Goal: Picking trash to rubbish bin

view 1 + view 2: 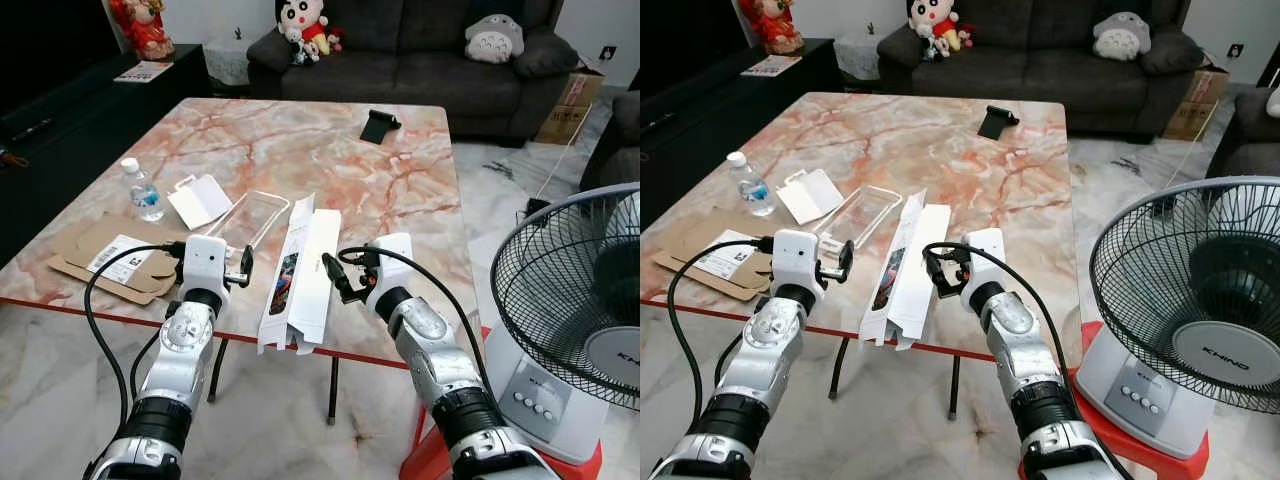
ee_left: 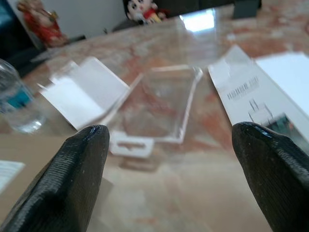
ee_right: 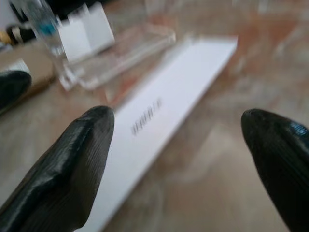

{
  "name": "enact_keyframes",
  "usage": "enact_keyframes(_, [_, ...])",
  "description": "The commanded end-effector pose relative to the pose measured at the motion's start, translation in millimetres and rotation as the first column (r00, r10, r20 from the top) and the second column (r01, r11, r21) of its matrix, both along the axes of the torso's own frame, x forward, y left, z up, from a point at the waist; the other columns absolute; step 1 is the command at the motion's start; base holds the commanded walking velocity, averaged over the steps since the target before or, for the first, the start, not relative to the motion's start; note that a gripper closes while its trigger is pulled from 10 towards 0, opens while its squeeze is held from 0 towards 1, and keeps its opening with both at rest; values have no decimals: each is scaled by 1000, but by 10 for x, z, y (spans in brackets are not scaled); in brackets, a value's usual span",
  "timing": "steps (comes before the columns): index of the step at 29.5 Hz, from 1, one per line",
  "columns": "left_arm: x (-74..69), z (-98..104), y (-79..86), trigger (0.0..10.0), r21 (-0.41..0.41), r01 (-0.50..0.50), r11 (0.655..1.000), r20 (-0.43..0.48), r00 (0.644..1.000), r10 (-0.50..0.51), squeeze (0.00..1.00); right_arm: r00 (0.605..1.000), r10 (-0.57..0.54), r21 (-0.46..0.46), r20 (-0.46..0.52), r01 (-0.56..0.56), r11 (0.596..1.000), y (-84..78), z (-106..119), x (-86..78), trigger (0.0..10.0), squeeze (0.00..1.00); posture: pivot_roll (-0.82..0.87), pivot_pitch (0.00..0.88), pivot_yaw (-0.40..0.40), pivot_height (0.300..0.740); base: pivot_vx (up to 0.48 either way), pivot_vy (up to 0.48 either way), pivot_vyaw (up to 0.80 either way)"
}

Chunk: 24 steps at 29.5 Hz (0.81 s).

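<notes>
From the left eye view, the long white flattened cardboard box (image 1: 300, 272) lies on the pink-veined marble worktop (image 1: 300, 140), its near end overhanging the front edge. The left gripper (image 1: 243, 266) and right gripper (image 1: 336, 274) flank it, both empty. A careless push could, I judge, tip the box off the edge.

In the right eye view, a clear plastic blister tray (image 1: 862, 214), a small plastic water bottle (image 1: 748, 186) and brown cardboard packaging (image 1: 715, 252) lie left of the box.

The left wrist view shows black fingers (image 2: 77, 179) spread wide, facing the clear tray.

The right wrist view shows fingers (image 3: 67, 164) wide apart above the box; the flat sheet may slip between them.
</notes>
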<state>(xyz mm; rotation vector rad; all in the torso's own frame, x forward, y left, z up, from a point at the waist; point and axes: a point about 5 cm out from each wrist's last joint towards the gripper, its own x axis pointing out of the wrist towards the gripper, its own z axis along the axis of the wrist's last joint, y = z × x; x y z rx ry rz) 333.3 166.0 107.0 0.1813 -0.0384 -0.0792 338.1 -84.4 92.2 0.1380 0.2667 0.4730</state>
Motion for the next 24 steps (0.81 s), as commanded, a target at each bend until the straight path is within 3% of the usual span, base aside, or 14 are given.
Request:
enact_keyframes(1, [1,44,12,10000,23,14,1000,11,1000,-14,0,999,17,14,-33,-17,1000,27,16,-14,10000,553,15,42,47,740,0,0,0])
enact_keyframes(2, [1,44,12,10000,23,14,1000,11,1000,-15,0,999,18,14,-34,-17,1000,27,17,-15,10000,553,15,42,47,740,0,0,0])
enact_keyframes(3, [-5,33,-1,10000,34,27,999,7,1000,-27,0,998,17,52,-54,-14,999,26,40,-15,10000,0,14,40,47,740,0,0,0])
enact_keyframes(6, [-11,10,-41,10000,62,60,996,-5,998,-59,0,989,15,169,-144,9,986,12,103,-1,10000,0,10,37,48,740,0,0,0])
enact_keyframes(14, [-25,-5,-115,10000,95,110,989,-10,994,-110,0,968,48,321,-245,34,947,60,168,-21,10000,0,10,35,50,740,0,0,0])
enact_keyframes(17, [-32,-15,-122,10000,107,120,987,-14,993,-119,0,962,71,331,-262,20,943,71,189,-38,10000,0,14,34,50,740,0,0,0])
enact_keyframes(24, [-50,-42,-142,10000,118,134,984,-21,991,-132,0,956,100,252,-274,-28,967,90,146,-73,10000,0,12,34,47,740,0,0,0])
